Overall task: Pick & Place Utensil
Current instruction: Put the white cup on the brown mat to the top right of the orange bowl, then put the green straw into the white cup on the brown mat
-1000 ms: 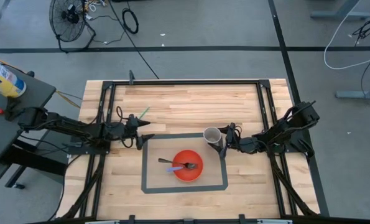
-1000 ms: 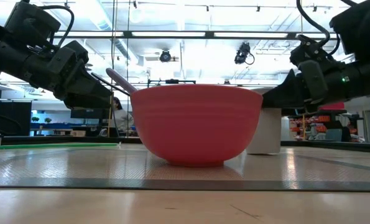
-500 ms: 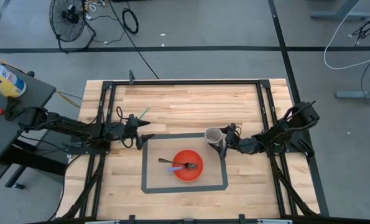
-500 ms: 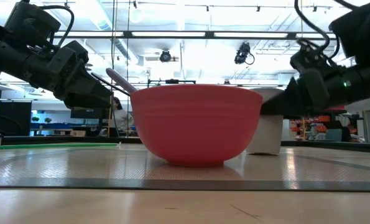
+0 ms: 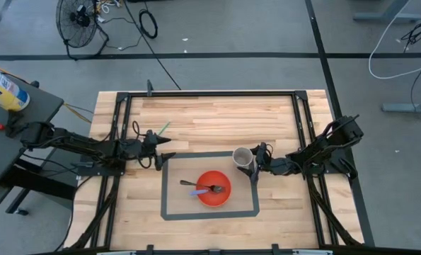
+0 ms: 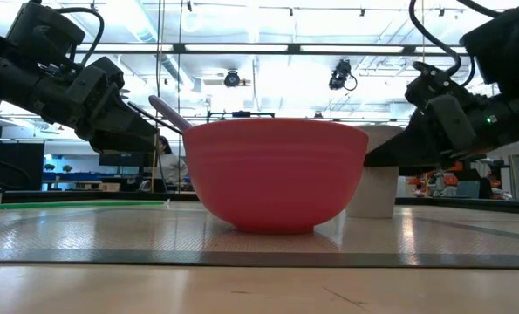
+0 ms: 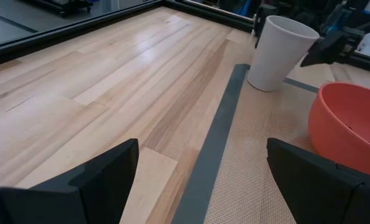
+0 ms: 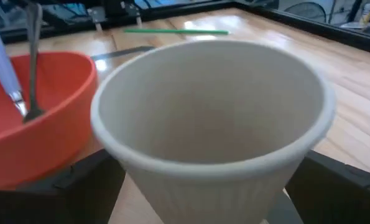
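Bench (image 5: 210,117): light wood top with a dark taped rectangle toward its near edge; everything in use lies inside or on that outline.

Bowl (image 5: 213,188): red, at the middle of the taped rectangle, closer to its near side. It holds the utensils (image 5: 202,189), the task's things: a metal one with a pale-handled one beside it, handles pointing toward the bench's left edge.

Cup (image 5: 243,156): white paper, upright, at the far right corner of the rectangle, close beside the bowl.

Straw (image 5: 163,127): green, on bare wood beyond the rectangle's far left corner.

Right claw (image 5: 255,166): at the cup, a finger on either side of its upper wall. Fingers spread about as wide as the cup; whether they press it cannot be told.

Left claw (image 5: 160,156): waiting at the rectangle's left edge, fingers wide apart, holding nothing.

Step in hand, as judged: taking hold of the cup, likely as the receptacle for the utensils. Close gently and evenly on the wall, since thin paper crushes and a one-sided push would tip it toward the bowl.
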Tool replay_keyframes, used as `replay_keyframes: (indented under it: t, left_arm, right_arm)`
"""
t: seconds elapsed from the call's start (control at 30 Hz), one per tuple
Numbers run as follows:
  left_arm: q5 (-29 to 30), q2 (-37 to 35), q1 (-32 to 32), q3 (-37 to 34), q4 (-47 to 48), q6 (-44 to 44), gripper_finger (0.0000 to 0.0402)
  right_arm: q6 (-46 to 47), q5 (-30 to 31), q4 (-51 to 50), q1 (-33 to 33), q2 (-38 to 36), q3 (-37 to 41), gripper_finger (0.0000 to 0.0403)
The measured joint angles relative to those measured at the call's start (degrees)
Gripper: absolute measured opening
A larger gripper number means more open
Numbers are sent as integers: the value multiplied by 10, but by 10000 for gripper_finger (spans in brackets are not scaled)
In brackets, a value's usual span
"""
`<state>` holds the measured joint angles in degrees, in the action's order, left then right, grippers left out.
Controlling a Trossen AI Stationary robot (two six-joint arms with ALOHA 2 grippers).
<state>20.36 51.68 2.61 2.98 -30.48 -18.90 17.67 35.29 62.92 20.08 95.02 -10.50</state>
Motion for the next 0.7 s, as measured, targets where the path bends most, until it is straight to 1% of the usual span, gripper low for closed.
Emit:
replay_keyframes:
  t: [0.13, 0.4, 0.7]
  left_arm:
    - [0, 0, 0, 0, 0, 0, 360]
    - [0, 0, 0, 0, 0, 0, 360]
    - [0, 0, 0, 0, 0, 0, 360]
  right_arm:
    - [6, -6, -30, 0, 0, 0, 400]
    - [46, -51, -92, 0, 0, 0, 400]
    - [76, -64, -161, 0, -1, 0, 400]
